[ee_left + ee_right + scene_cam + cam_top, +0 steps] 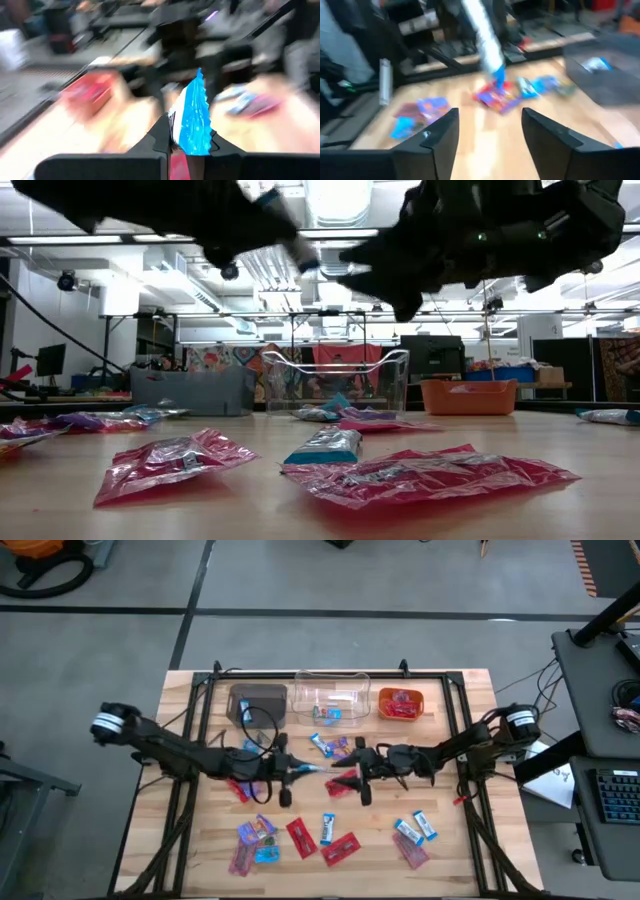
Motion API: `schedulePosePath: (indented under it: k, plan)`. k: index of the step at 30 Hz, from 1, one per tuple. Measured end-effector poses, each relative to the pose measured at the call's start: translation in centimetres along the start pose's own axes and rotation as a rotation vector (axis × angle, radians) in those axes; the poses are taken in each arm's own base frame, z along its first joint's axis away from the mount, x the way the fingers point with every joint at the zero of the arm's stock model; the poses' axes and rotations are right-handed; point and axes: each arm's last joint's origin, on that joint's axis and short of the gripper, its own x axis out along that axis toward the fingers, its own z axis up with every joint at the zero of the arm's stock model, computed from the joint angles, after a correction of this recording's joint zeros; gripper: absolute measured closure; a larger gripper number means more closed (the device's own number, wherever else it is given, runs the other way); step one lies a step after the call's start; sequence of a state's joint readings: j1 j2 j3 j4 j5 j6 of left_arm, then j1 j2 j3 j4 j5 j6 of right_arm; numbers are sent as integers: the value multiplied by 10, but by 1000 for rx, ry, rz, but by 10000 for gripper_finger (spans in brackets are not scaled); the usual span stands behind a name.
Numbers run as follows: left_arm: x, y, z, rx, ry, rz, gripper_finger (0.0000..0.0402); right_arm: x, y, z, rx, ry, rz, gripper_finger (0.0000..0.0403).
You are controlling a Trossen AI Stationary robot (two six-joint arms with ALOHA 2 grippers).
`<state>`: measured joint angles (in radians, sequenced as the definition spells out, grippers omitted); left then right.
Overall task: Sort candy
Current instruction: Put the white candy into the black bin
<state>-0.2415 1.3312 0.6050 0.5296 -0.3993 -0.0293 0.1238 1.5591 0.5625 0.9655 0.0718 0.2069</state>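
Note:
Wrapped candy lies scattered over the wooden table: red [300, 837], blue-and-white [327, 828] and purple [257, 830] pieces near the near edge, and more in the middle [335, 747]. My left gripper [298, 772] [186, 135] is over the table's middle, shut on a blue-and-white candy [192, 117]. My right gripper [362, 780] [490, 125] faces it from the right. It is open and hovers above a red candy [343, 783]. My left gripper pinches the blue-and-white candy between its two fingers [161, 136] at one end of the wrapper [187, 142]. The rest sticks out past the fingertips, its crimped end [200, 77] free. The candy [298, 252] is lifted clear of the table, and the fingers come from the table's left.
Three bins stand in a row at the far edge: a dark grey one [258, 703], a clear one [330, 700] with blue candy in it, and an orange one [402, 705] with red candy. Black frame rails [462, 740] run along the table's sides.

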Motion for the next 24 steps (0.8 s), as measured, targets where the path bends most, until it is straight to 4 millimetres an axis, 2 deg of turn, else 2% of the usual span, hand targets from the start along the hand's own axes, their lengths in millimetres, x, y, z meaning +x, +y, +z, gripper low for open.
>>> schedulePosePath:
  k: [5,9,12,19,24]
  plan:
    - [-30,26,9,54,261,278,394,-2,-3,-4,25,56,-78,183]
    - [-51,57,7,75,473,557,394,-2,-3,-5,33,63,-80,184]
    - [-59,82,2,24,572,690,394,-2,-3,-5,37,64,-80,183]
    - [-57,139,-20,-201,754,733,394,-2,-3,-5,66,66,-79,183]
    - [-56,165,-27,-211,814,771,394,-2,-1,-6,75,71,-74,183]
